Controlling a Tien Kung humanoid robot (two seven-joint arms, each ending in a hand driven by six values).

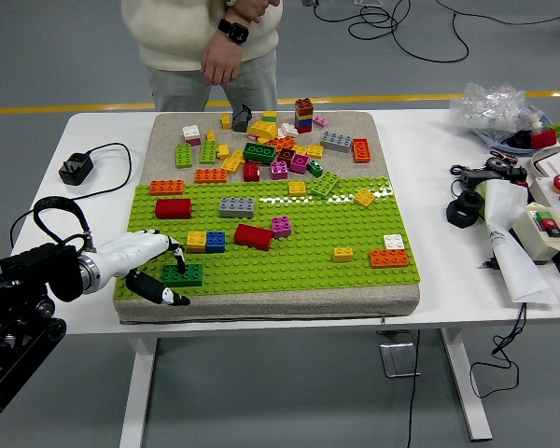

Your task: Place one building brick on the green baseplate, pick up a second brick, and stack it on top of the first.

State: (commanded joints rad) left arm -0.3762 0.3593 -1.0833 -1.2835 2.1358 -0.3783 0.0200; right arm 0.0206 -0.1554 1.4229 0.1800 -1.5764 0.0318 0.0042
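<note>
A dark green brick [183, 274] sits on the green baseplate [308, 254] near its front left corner. My left hand [164, 271] reaches in from the left and its fingers are open around this brick, one finger above it and the thumb [159, 290] below. Several other bricks stand on the baseplate: a red one [253, 236], a yellow and blue pair [205, 242], a grey one [236, 206]. My right hand is out of view.
A pile of loose bricks [271, 145] lies on the grey mat [355, 126] behind the baseplate. A person [210, 37] stands at the far side, one hand hanging. A black charger [76, 168] lies left; a control box [551, 219] and clutter lie right.
</note>
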